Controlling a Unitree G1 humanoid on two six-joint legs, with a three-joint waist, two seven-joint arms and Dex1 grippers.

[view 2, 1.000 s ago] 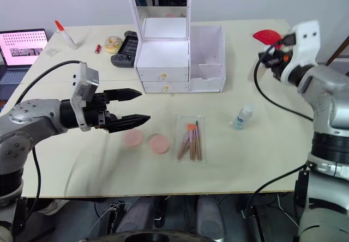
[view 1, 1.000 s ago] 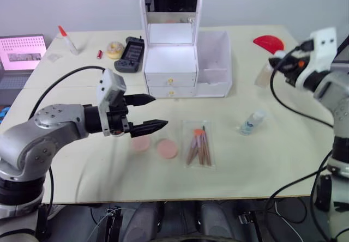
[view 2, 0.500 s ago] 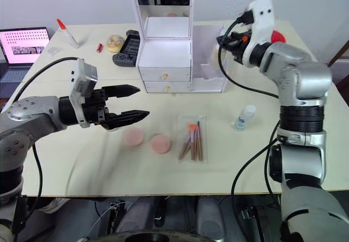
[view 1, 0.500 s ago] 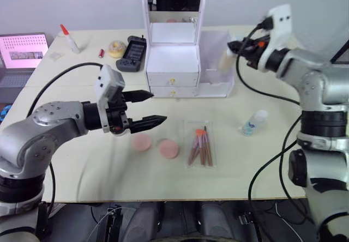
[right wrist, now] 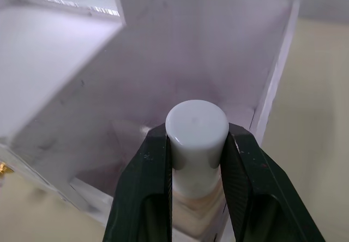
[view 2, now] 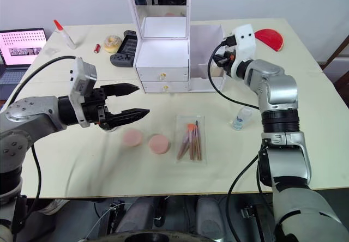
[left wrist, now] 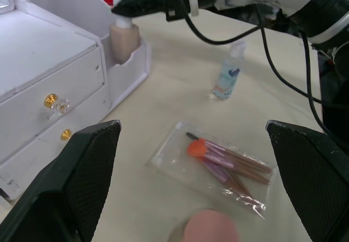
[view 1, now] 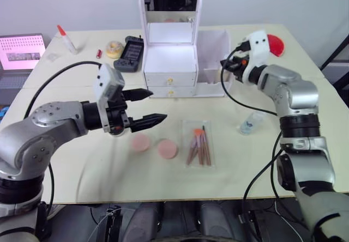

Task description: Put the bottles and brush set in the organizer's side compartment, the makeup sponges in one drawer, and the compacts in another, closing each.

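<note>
White organizer (view 1: pixel 185 62), beige white-capped bottle (left wrist: pixel 124 37), pink sponges (view 1: pixel 140 143).

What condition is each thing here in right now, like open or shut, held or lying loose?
Right gripper: shut on the beige bottle.
Beige bottle: upright, in the side compartment, held by its white cap.
Left gripper: open, holding nothing.
Two drawers: both shut.
Clear bottle: loose on the table.
Brush set: lying flat in its clear pouch.
Two pink sponges: loose on the table.

Looks like a lab or office: laptop (view 2: pixel 22 41) glowing, glue bottle (view 2: pixel 61 34), handheld console (view 2: pixel 123 49) on a plain worktable (view 2: pixel 82 160).
</note>
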